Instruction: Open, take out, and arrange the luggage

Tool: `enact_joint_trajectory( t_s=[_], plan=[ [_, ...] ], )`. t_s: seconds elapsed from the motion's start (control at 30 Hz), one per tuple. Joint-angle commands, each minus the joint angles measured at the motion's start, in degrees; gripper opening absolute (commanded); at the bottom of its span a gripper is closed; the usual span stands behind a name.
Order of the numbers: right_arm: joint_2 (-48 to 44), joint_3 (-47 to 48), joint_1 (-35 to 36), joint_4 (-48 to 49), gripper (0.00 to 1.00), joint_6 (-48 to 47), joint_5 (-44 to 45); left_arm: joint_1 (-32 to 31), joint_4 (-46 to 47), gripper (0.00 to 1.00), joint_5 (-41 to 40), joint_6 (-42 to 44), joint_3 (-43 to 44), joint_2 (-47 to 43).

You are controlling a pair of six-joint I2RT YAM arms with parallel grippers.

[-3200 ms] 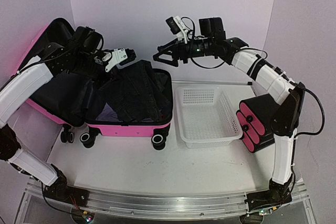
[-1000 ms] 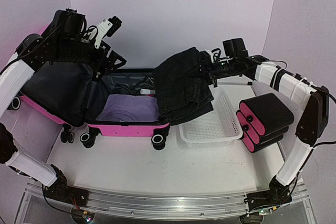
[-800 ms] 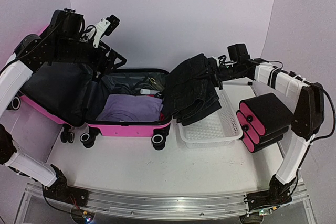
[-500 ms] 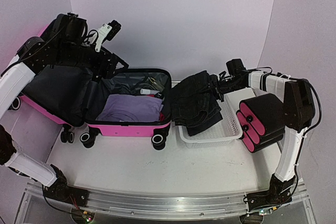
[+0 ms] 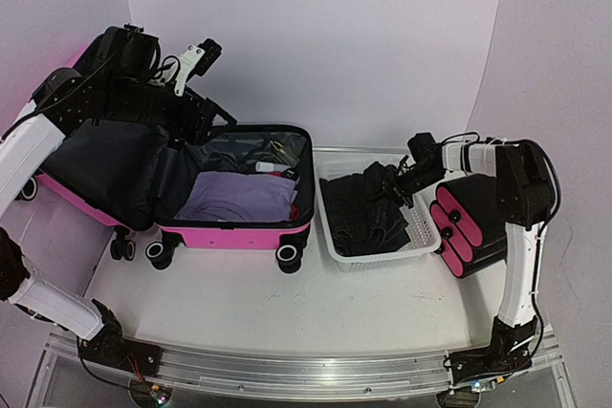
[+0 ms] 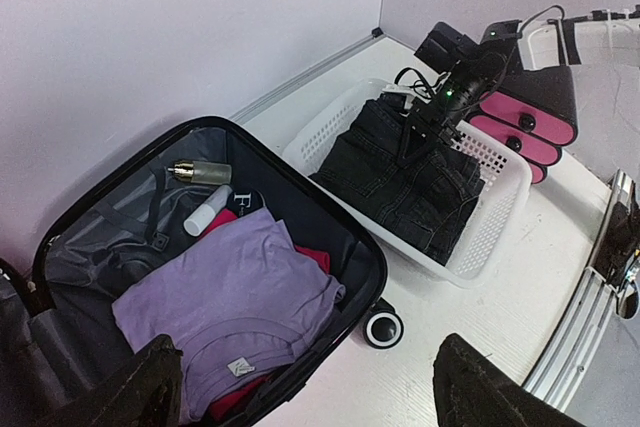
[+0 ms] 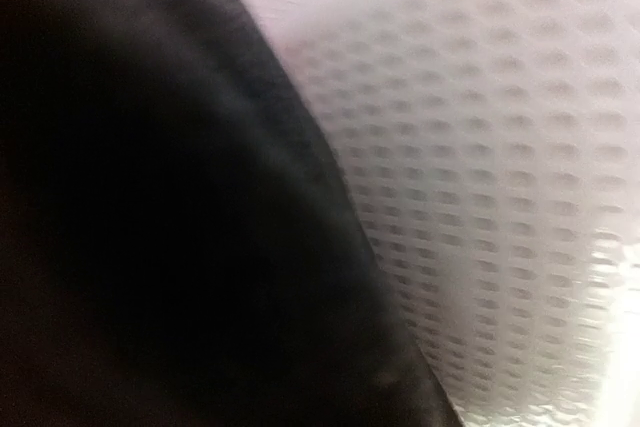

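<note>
Top view: the luggage [image 5: 229, 228] lies open on the table [image 5: 287, 308] at left centre of the frame. Its pink shell faces the near edge, its wheels touch the table, and the black-lined lid leans back toward the upper left. Inside the tray a purple garment [image 5: 237, 196] lies on top; the left wrist view also shows a red garment [image 6: 312, 255] under it, a small bottle [image 6: 200, 171] and a white tube [image 6: 207, 215] toward the rear wall.

Left pincer [image 5: 204, 119] — jaws wide apart, holding nothing — hangs above the rear left corner of the tray. Its fingers [image 6: 150, 392] frame the bottom edge of the left wrist view.

A white mesh basket [image 5: 334, 247] stands just beside the luggage, right of centre. Dark jeans [image 5: 368, 222] lie inside it. Right pincer [image 5: 392, 190] is down in the basket, clamped on a raised fold of the jeans. The right wrist view is blurred: dark cloth on the left, basket mesh on the right.

A stack of black cases with pink ends [image 5: 475, 222] sits against the basket's right side.
</note>
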Motion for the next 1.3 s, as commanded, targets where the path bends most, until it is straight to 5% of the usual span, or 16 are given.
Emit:
enact_joint_trajectory(
  t_s=[0.0,0.13,0.27,0.5,0.63,0.8,0.9,1.07,1.27],
  plan=[
    [1.99,4.07,0.68,-6.14,0.0,-6.45,4.22,-0.15,2.25,0.86,1.6,-1.06,-0.01,-1.67],
    [3.8,6.22,0.64,-10.44,0.09,-9.95,9.63,-0.14,2.24,0.86,2.02,-1.42,-0.24,-2.11],
    [2.69,9.85,0.85,-16.79,0.38,-13.82,17.78,-0.14,2.28,0.86,0.97,-1.4,-0.93,-1.91],
    [-13.12,11.57,7.73,-30.37,0.79,-17.34,49.98,-0.07,2.13,0.88,-4.15,-3.09,-5.76,-2.09],
    [-17.18,9.2,11.65,-32.99,0.81,-19.18,57.63,-0.02,2.09,0.88,-5.86,-3.5,-8.77,-1.74],
    [-18.59,0.96,14.97,-21.32,0.74,-17.77,36.76,1.49,2.19,0.88,-5.5,-9.58,-11.79,-0.21],
    [-16.7,-3.11,14.27,-14.35,0.59,-15.74,32.79,3.24,2.7,0.88,-1.37,-13.46,-13.54,0.94],
    [-10.56,-6.74,13.14,-10.69,0.46,-15.83,43.4,4.24,4.12,0.89,1.94,-17.33,-16.39,0.88],
    [-11.81,-7.08,14.65,-11.58,0.47,-15.39,48.62,7.35,7.16,0.89,2.43,-17.39,-19.35,4.31]
  ],
)
